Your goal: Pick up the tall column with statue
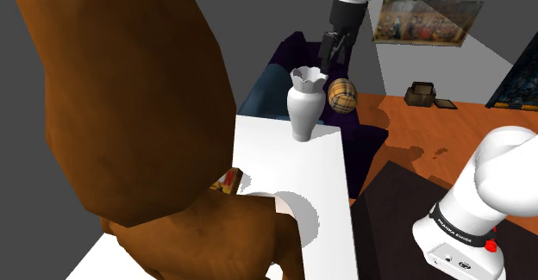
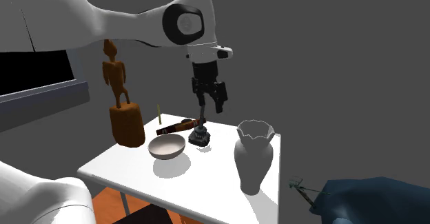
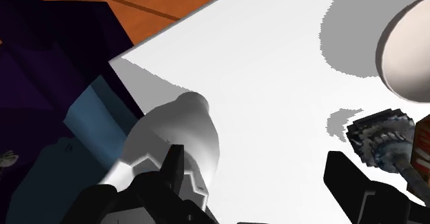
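Note:
A thin dark column (image 2: 201, 128) stands upright on a round toothed base near the middle of the white table (image 2: 207, 174). My black gripper (image 2: 211, 100) hangs open high up and off to its side, touching nothing. In the wrist view the dark grey column (image 3: 375, 141) lies just outside one finger (image 3: 351, 185), not between the two, and the gripper (image 3: 262, 188) holds nothing. In the shoulder view the gripper (image 1: 334, 49) is high above the table's far end.
A white vase (image 2: 252, 154) (image 1: 303, 104) (image 3: 179, 136) stands near a table corner. A white bowl (image 2: 167, 147) (image 3: 406, 50) and a brown-red stick (image 2: 176, 126) lie by the column. A big brown wooden figure on a block (image 2: 124, 112) (image 1: 129, 123) stands at the table's edge. A plaid ball (image 1: 342, 95) rests beyond.

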Robot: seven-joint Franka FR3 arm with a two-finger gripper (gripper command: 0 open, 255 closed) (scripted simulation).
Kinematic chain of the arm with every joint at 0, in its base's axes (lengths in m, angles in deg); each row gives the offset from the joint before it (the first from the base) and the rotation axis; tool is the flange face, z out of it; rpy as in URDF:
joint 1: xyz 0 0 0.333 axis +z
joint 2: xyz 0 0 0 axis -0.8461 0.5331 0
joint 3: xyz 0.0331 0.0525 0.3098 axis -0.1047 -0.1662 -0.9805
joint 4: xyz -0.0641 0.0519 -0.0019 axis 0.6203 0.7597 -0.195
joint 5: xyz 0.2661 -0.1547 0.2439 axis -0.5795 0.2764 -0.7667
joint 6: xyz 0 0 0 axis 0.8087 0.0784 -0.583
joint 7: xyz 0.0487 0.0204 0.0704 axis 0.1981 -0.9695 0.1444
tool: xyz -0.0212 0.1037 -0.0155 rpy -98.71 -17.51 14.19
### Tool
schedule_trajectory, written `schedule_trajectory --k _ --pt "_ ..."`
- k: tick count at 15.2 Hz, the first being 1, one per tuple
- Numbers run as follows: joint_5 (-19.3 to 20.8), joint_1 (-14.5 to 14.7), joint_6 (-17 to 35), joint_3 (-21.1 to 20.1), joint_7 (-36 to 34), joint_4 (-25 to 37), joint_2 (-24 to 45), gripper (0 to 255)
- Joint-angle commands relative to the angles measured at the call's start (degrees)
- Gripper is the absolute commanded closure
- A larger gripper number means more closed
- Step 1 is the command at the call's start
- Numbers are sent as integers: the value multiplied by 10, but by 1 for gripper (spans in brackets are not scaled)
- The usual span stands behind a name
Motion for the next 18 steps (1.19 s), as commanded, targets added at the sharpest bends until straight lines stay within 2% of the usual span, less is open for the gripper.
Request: schedule_trajectory --k 1,10,18 --pt "-7 7 5 -15 -15 24 32 0" --pt "-13 35 17 -75 -79 161 196 0" --pt "15 77 -4 -116 -138 337 365 0"
